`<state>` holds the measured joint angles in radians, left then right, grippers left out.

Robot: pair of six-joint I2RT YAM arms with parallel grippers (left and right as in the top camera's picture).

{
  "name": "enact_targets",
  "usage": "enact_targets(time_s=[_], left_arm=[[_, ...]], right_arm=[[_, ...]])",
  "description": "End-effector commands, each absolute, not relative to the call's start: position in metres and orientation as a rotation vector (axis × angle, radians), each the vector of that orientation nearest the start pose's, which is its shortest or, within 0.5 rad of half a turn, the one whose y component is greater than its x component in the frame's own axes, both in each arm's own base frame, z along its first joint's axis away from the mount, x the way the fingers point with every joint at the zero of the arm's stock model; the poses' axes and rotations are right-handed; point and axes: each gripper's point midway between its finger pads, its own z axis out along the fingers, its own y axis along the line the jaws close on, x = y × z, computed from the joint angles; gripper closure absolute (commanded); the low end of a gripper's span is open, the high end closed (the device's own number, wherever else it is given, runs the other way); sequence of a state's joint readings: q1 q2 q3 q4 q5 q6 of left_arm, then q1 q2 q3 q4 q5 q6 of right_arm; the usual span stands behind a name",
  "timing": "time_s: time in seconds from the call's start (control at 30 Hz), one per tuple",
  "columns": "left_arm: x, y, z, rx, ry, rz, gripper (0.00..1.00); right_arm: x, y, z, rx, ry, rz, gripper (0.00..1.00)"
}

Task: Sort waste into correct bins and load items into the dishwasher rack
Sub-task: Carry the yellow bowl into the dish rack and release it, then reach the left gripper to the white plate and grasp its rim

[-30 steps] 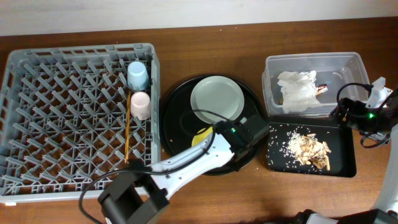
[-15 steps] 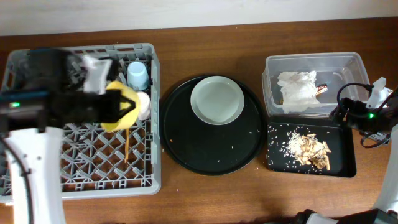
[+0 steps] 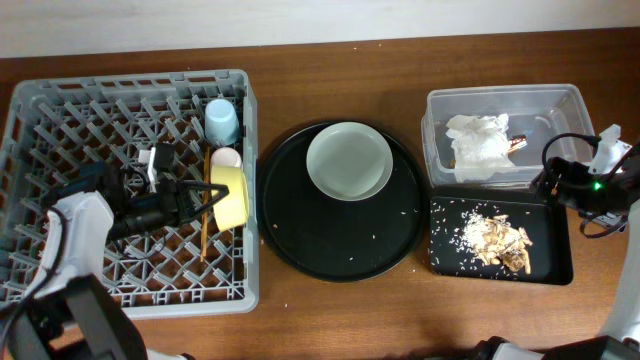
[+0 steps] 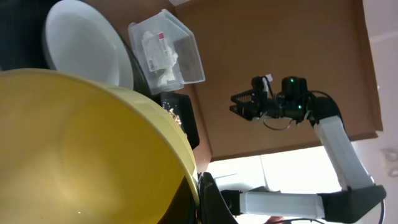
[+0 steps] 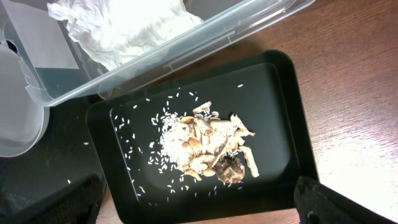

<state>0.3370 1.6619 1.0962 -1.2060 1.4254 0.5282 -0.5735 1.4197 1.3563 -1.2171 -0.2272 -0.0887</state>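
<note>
My left gripper (image 3: 205, 200) is shut on the rim of the yellow bowl (image 3: 231, 196), held on edge over the right side of the grey dishwasher rack (image 3: 60, 130); the bowl fills the lower left of the left wrist view (image 4: 87, 155). The blue cup (image 3: 221, 121), pink cup (image 3: 226, 158) and a chopstick (image 3: 204, 215) sit in the rack. The pale plate (image 3: 348, 160) lies on the round black tray (image 3: 340, 235). The napkin (image 3: 476, 140) lies in the clear tub (image 3: 500, 98). Food scraps (image 5: 214, 146) lie in the shallow black tray (image 5: 283, 112). My right gripper (image 5: 199, 205) is open above that tray.
The table's wooden surface (image 3: 330, 320) runs along the front. White crumbs (image 3: 380, 237) are scattered on the round black tray. The right arm (image 3: 585, 185) sits at the table's right edge beside the tub and shallow tray.
My left arm has carried the yellow bowl from the round tray over to the rack and lowered it beside the pink cup. The right arm has not moved.
</note>
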Motion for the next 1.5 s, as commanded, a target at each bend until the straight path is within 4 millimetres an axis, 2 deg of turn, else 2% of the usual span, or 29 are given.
enact_targets(time_s=[0.0,0.07,0.13,0.3,0.4,0.47,0.5,0.6,0.7,0.73,0.77,0.83,0.9,0.93,0.97,1.03,1.07,1.1,1.13,1.2,1.23,1.27,1.33,1.37,1.4,1.47], left_arm=[[0.310,-0.070,0.175,-0.036,2.140,-1.771,1.00],[0.308,-0.068,0.164,-0.034,2.199,-1.739,1.00],[0.305,-0.053,0.147,-0.054,2.298,-1.637,0.99],[0.305,-0.018,0.143,-0.194,2.289,-1.572,0.98],[0.305,-0.005,0.144,-0.244,2.271,-1.555,0.80],[0.304,0.001,0.144,-0.278,2.264,-1.553,0.40],[0.304,0.004,0.145,-0.297,2.260,-1.553,0.35],[0.304,0.021,0.163,-0.403,2.244,-1.565,0.32],[0.308,0.026,0.190,-0.391,2.242,-1.541,0.31],[0.309,0.025,0.197,-0.368,2.239,-1.526,0.33],[0.308,0.022,0.206,-0.337,2.237,-1.507,0.39],[0.302,0.002,0.222,-0.221,2.279,-1.445,1.00],[0.297,-0.014,0.213,-0.185,2.427,-1.353,1.00],[0.298,-0.019,0.201,-0.188,2.531,-1.258,1.00],[0.300,-0.023,0.181,-0.229,2.690,-1.078,1.00],[0.302,-0.037,0.158,-0.243,2.858,-0.815,1.00],[0.305,-0.044,0.153,-0.230,2.887,-0.736,1.00],[0.311,-0.061,0.151,-0.181,2.893,-0.664,0.99],[0.322,-0.095,0.153,-0.064,2.851,-0.640,1.00],[0.339,-0.140,0.161,0.008,2.758,-0.577,1.00],[0.345,-0.153,0.167,0.023,2.719,-0.542,1.00],[0.354,-0.173,0.183,0.060,2.647,-0.512,1.00],[0.366,-0.202,0.214,0.126,2.570,-0.539,1.00],[0.371,-0.211,0.219,0.141,2.561,-0.549,1.00],[0.376,-0.219,0.219,0.155,2.565,-0.552,1.00],[0.384,-0.236,0.192,0.183,2.624,-0.542,1.00]], right_arm=[[0.273,-0.130,0.191,0.623,2.705,0.167,0.01],[0.273,-0.130,0.191,0.623,2.705,0.167,0.01],[0.273,-0.130,0.191,0.623,2.705,0.167,0.01],[0.273,-0.130,0.191,0.623,2.705,0.167,0.01],[0.273,-0.130,0.191,0.623,2.705,0.167,0.01],[0.273,-0.130,0.191,0.623,2.705,0.167,0.01],[0.273,-0.130,0.191,0.623,2.705,0.167,0.01],[0.273,-0.130,0.191,0.623,2.705,0.167,0.01],[0.273,-0.130,0.191,0.623,2.705,0.167,0.01],[0.273,-0.130,0.191,0.623,2.705,0.167,0.01],[0.273,-0.130,0.191,0.623,2.705,0.167,0.01],[0.273,-0.130,0.191,0.623,2.705,0.167,0.01],[0.273,-0.130,0.191,0.623,2.705,0.167,0.01],[0.273,-0.130,0.191,0.623,2.705,0.167,0.01],[0.273,-0.130,0.191,0.623,2.705,0.167,0.01],[0.273,-0.130,0.191,0.623,2.705,0.167,0.01],[0.273,-0.130,0.191,0.623,2.705,0.167,0.01],[0.273,-0.130,0.191,0.623,2.705,0.167,0.01],[0.273,-0.130,0.191,0.623,2.705,0.167,0.01],[0.273,-0.130,0.191,0.623,2.705,0.167,0.01],[0.273,-0.130,0.191,0.623,2.705,0.167,0.01],[0.273,-0.130,0.191,0.623,2.705,0.167,0.01],[0.273,-0.130,0.191,0.623,2.705,0.167,0.01],[0.273,-0.130,0.191,0.623,2.705,0.167,0.01],[0.273,-0.130,0.191,0.623,2.705,0.167,0.01],[0.273,-0.130,0.191,0.623,2.705,0.167,0.01]])
